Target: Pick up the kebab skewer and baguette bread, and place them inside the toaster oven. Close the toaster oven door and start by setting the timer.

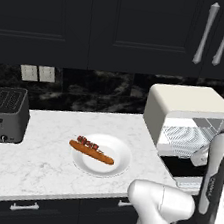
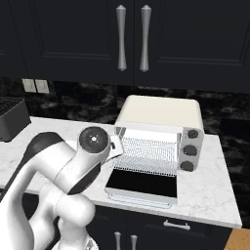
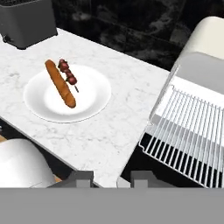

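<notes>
Tool (image 3: 111, 177) open, empty, by open toaster oven (image 2: 161, 117); baguette bread (image 3: 60, 83) and kebab skewer (image 3: 68, 75) side by side on plate (image 3: 92, 98), mid-worktop (image 3: 118, 127).

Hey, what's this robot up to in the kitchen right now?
It is meant to load food into the toaster oven. The toaster oven door already hangs open, wire rack bare. The kebab skewer and baguette bread still lie side by side on the white plate. The gripper is open, holding nothing, near the oven.
</notes>
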Controlling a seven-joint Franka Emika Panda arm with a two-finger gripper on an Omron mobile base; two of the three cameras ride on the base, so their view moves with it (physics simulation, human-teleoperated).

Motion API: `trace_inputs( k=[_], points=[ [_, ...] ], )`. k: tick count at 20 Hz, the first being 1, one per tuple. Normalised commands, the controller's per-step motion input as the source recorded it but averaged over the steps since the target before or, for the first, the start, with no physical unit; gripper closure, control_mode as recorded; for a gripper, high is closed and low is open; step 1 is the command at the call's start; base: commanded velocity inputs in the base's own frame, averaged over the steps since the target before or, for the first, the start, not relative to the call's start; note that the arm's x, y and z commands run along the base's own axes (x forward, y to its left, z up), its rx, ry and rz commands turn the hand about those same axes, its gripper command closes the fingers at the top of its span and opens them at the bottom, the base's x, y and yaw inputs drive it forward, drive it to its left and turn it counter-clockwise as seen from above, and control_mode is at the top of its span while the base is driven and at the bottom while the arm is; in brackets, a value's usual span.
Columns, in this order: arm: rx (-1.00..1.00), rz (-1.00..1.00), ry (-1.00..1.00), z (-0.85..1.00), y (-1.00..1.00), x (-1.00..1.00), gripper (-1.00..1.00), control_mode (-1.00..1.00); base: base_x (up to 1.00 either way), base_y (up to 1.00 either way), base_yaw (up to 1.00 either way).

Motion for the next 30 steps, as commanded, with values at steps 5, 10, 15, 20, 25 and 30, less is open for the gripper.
trace_inputs(
  k=[5,10,15,20,25,30],
  points=[
    [0.00,-0.07,0.20,0.18,1.00,0.00,-1.00,-1.00,0.00,0.00,0.00],
    [0.00,-0.07,0.23,0.06,1.00,0.23,-1.00,-1.00,0.00,0.00,0.00],
    [0.00,-0.01,0.20,-0.14,1.00,0.62,-1.00,-1.00,0.00,0.00,0.00],
    [-0.03,0.12,0.28,-0.58,0.60,0.72,-1.00,-1.00,0.00,0.00,0.00],
    [-0.06,0.26,0.23,-0.85,0.01,0.23,-1.00,-1.00,0.00,0.00,0.00],
    [-0.10,0.27,0.05,-0.68,-0.01,0.16,-1.00,-1.00,0.00,0.00,0.00]
  ],
)
